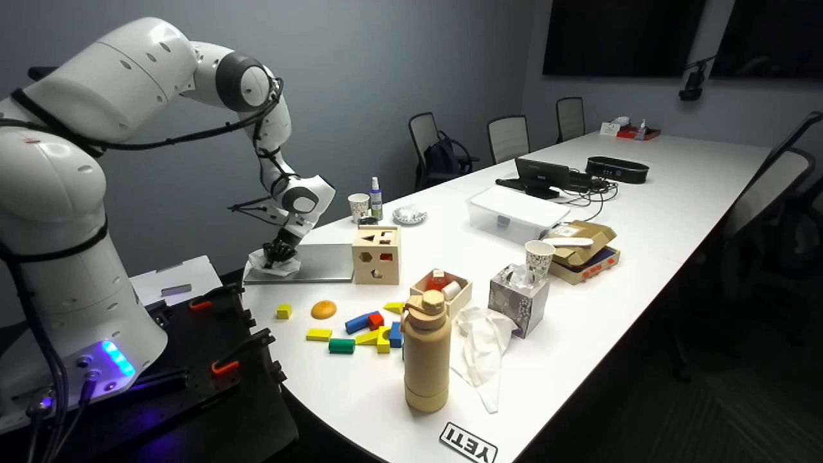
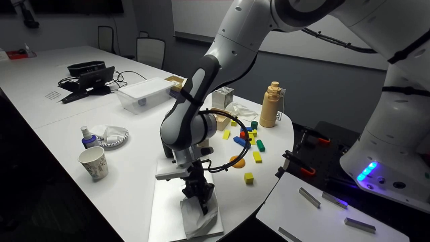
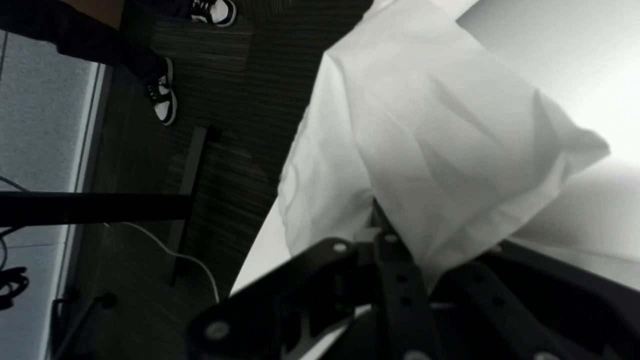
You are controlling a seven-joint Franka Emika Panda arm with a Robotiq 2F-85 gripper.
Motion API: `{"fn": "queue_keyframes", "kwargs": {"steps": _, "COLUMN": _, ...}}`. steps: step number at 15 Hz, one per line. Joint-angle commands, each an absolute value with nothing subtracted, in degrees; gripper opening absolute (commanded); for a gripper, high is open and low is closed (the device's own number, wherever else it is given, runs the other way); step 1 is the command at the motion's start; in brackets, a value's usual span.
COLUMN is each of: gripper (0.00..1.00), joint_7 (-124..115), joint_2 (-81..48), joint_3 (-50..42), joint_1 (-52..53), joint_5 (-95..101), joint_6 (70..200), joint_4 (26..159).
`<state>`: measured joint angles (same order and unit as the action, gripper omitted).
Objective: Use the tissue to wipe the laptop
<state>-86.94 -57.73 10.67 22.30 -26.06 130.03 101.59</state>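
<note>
Claw (image 2: 204, 207) clenched on a crumpled white tissue (image 3: 450, 140), I hold it over one end of the silver laptop (image 1: 326, 265), which lies flat on the table (image 1: 366, 399). A wooden box (image 1: 377, 267) stands by the laptop's opposite end, coloured blocks (image 1: 384, 341) lie scattered nearby, and a tan bottle (image 1: 427, 360) stands upright.
</note>
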Motion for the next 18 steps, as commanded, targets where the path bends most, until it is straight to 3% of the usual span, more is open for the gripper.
{"fn": "queue_keyframes", "kwargs": {"steps": 1, "gripper": 0.00, "joint_7": -96.2, "joint_2": -57.7, "joint_3": 6.2, "joint_1": 25.6, "joint_5": -22.3, "joint_6": 129.2, "joint_4": 102.8}}
{"fn": "queue_keyframes", "kwargs": {"steps": 18, "gripper": 0.00, "joint_7": -127.2, "joint_2": -62.7, "joint_3": -6.6, "joint_1": 35.8, "joint_5": 15.3, "joint_6": 117.4, "joint_4": 84.5}}
